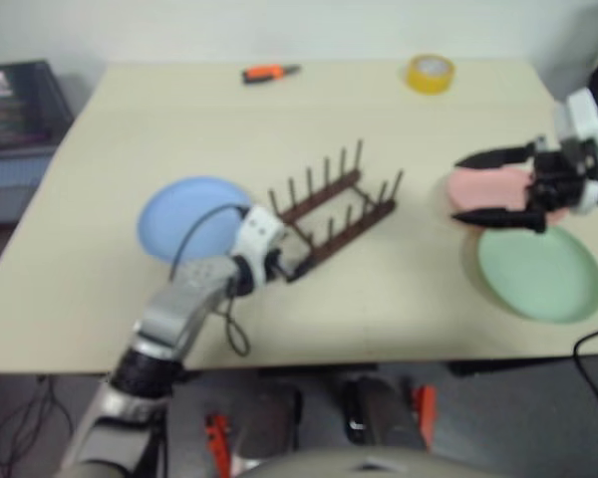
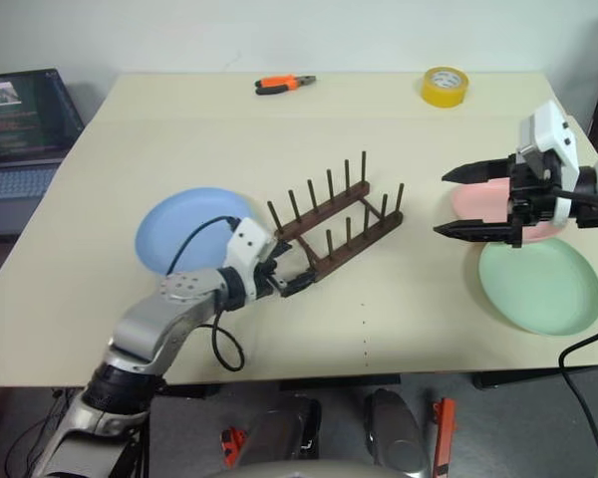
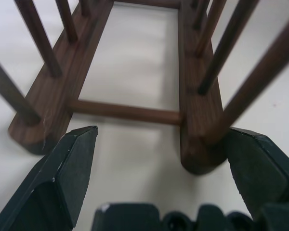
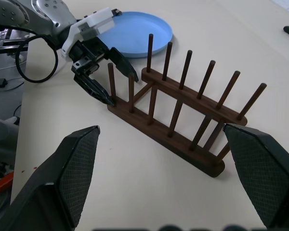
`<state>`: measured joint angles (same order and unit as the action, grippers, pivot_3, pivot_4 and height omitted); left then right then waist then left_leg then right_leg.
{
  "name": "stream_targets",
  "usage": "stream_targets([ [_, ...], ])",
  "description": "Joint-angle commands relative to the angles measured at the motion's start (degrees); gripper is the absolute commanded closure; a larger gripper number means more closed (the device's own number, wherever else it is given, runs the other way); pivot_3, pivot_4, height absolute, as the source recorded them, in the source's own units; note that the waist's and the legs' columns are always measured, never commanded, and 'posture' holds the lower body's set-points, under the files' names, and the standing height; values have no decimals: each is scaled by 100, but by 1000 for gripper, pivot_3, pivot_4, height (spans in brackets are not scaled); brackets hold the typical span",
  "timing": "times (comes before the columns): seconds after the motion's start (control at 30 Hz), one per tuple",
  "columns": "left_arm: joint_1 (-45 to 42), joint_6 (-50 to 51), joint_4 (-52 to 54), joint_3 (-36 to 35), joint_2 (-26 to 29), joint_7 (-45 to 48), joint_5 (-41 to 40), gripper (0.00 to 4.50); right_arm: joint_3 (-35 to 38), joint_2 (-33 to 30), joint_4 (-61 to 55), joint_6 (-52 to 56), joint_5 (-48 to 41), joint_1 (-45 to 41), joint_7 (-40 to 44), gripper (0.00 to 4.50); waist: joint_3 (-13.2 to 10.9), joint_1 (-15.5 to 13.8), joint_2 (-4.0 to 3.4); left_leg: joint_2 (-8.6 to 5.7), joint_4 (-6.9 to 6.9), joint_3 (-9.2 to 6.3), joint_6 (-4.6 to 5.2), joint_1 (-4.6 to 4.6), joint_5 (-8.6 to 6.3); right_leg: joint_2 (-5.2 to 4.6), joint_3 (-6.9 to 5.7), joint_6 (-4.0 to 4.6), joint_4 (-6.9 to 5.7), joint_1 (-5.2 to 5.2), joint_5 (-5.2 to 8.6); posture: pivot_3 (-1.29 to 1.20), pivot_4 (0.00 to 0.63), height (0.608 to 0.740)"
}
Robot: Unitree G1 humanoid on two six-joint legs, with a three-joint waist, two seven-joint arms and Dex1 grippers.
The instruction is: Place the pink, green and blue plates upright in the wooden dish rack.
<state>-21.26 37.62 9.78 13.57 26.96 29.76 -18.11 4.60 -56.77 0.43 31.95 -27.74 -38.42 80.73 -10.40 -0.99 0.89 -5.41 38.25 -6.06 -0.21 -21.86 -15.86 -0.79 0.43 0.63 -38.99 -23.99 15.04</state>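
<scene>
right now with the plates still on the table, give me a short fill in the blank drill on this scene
1. The left end effector, fingers open, sits at the near end of the ____.
2. The plate lying flat beside the left arm is ____.
3. The pink plate partly overlaps the ____ plate.
4. The yellow tape roll sits on the far part of the ____.

Missing words: wooden dish rack; blue; green; table

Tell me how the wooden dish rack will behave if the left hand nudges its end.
The wooden dish rack looks small and light, so it would probably slide or swivel on the smooth table rather than tip; its two rails sit low and wide. The thin pegs may flex or snap if the open left hand catches them.
</scene>
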Motion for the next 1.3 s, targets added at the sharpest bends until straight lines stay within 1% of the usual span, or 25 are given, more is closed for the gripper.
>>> stream_targets([
  [0.03,-119,-224,5,-62,-110,137,83,33,270,-166,-182,21,-114,39,-87,0,0,-7,0,0,0,0,0,0,0,0,0,0,0,0,0,0,150,740],
  [0.33,-149,-327,7,65,-375,322,246,33,219,-125,-168,-44,-119,42,-245,0,-1,-13,1,0,2,2,1,0,1,0,2,-2,-1,1,-1,0,150,740],
  [0.37,-178,-345,-20,59,-444,293,265,193,207,-115,-154,-63,-106,35,-255,0,-1,-15,1,0,3,2,1,0,1,0,2,-2,-1,1,-1,0,150,740],
  [0.43,-212,-378,-37,38,-526,282,297,586,189,-101,-141,-87,-87,29,-275,0,-1,-24,2,-1,6,2,2,-1,1,0,2,-4,0,1,-2,0,150,740],
  [0.6,-218,-416,-51,52,-574,328,400,2383,191,-101,-140,-113,-84,36,-303,0,-1,-24,2,0,9,3,2,-2,1,0,2,-7,-1,2,-4,0,150,740],
  [0.63,-216,-423,-56,70,-572,364,409,2827,189,-104,-126,-132,-73,39,-307,0,-1,-24,2,0,10,3,2,-2,1,0,3,-7,-1,2,-4,0,150,740],
  [0.73,-225,-435,-23,140,-573,580,370,3882,192,-109,-122,-165,-61,48,-332,0,-1,-24,2,0,14,3,2,-3,1,0,2,-9,-1,2,-5,0,150,740],
  [0.77,-226,-429,5,147,-582,646,343,4317,198,-110,-134,-164,-68,53,-341,0,-1,-25,2,0,15,3,2,-3,1,0,3,-10,-1,2,-6,0,150,740],
  [0.8,-240,-401,77,174,-599,785,252,4435,206,-116,-149,-160,-75,57,-351,0,-1,-28,1,0,16,3,2,-3,1,0,2,-11,-1,3,-6,0,150,740],
  [0.83,-255,-372,139,204,-618,902,180,4489,215,-123,-161,-160,-79,63,-360,0,-1,-28,2,-1,18,3,3,-3,0,0,2,-11,-1,6,-7,0,150,740],
  [1.07,-415,-367,348,613,-595,1749,45,4495,397,-228,-302,-132,-121,277,-452,0,-1,-39,2,-2,32,0,5,-4,-1,0,1,-16,2,15,-9,0,150,740],
  [1.3,-677,-571,104,970,-665,2284,169,4496,631,-342,-531,-39,-211,550,-578,0,-1,-32,2,-2,51,0,16,-3,-5,1,0,-23,1,24,-13,0,150,740],
])
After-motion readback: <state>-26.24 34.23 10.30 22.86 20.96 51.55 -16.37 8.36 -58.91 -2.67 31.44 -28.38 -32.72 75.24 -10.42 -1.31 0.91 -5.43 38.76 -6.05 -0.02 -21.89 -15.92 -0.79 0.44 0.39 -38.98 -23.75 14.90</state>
